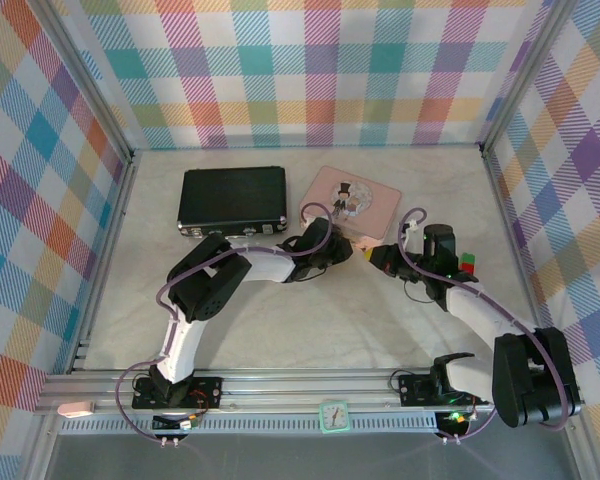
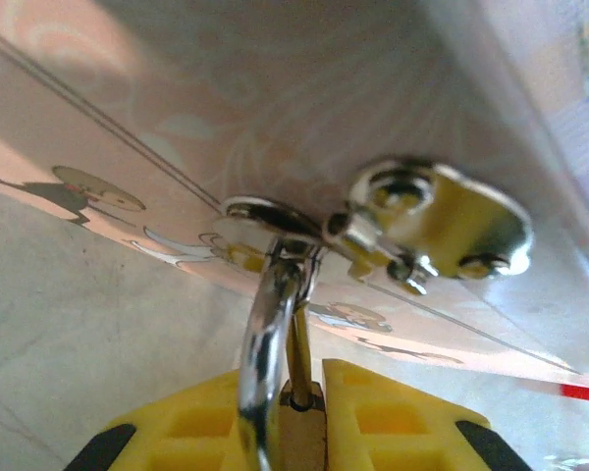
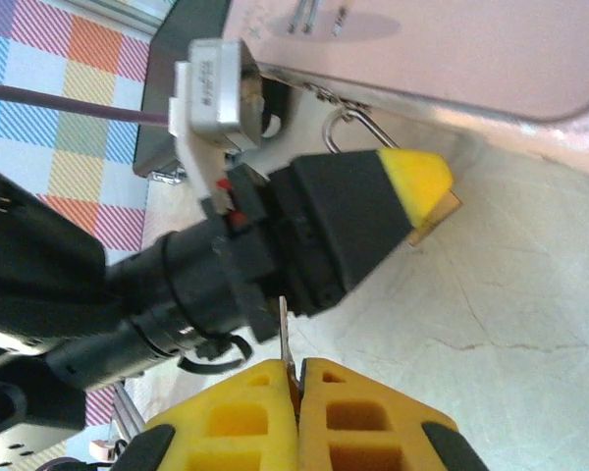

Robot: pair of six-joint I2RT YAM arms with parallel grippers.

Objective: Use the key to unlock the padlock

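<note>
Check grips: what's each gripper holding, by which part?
The left gripper holds the padlock by its brass body, shackle sticking out. The right gripper pinches the key by one end, tip poking out.

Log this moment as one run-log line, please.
left gripper: shut on padlock | right gripper: shut on key | padlock: hooked on pink tin clasp | key: clear of padlock

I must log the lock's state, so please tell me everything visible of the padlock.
The padlock is small: a brass-looking body and a shiny silver shackle. Its shackle is hooked through the metal loop of the clasp on the pink tin. The left gripper clamps the body between its yellow fingertips. Whether it is locked I cannot tell.
</note>
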